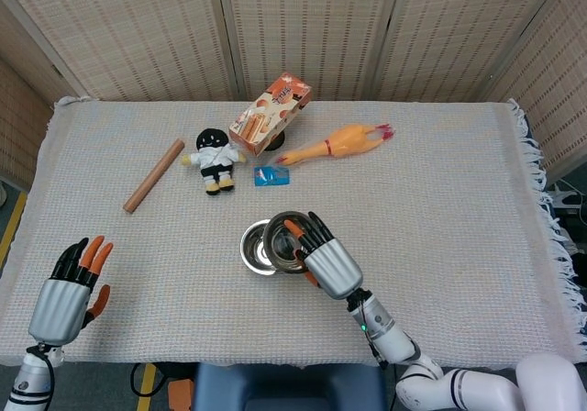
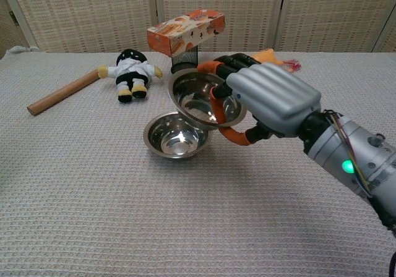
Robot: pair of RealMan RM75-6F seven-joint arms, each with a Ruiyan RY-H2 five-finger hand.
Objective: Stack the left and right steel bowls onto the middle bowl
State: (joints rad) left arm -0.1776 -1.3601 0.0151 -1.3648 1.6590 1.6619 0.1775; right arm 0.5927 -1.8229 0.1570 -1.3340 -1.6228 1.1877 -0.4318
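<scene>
The right hand [image 2: 263,98] grasps a steel bowl [image 2: 201,98] by its rim and holds it tilted in the air, just above the middle bowl [image 2: 173,138]. The left hand [image 1: 69,287] is released, fingers apart, near the table's [image 1: 459,246] front left edge.

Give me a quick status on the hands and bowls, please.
Right hand holds a steel bowl, tilted, above the middle bowl, not yet set down. Left hand open, near the table edge. Nothing in the way.
</scene>
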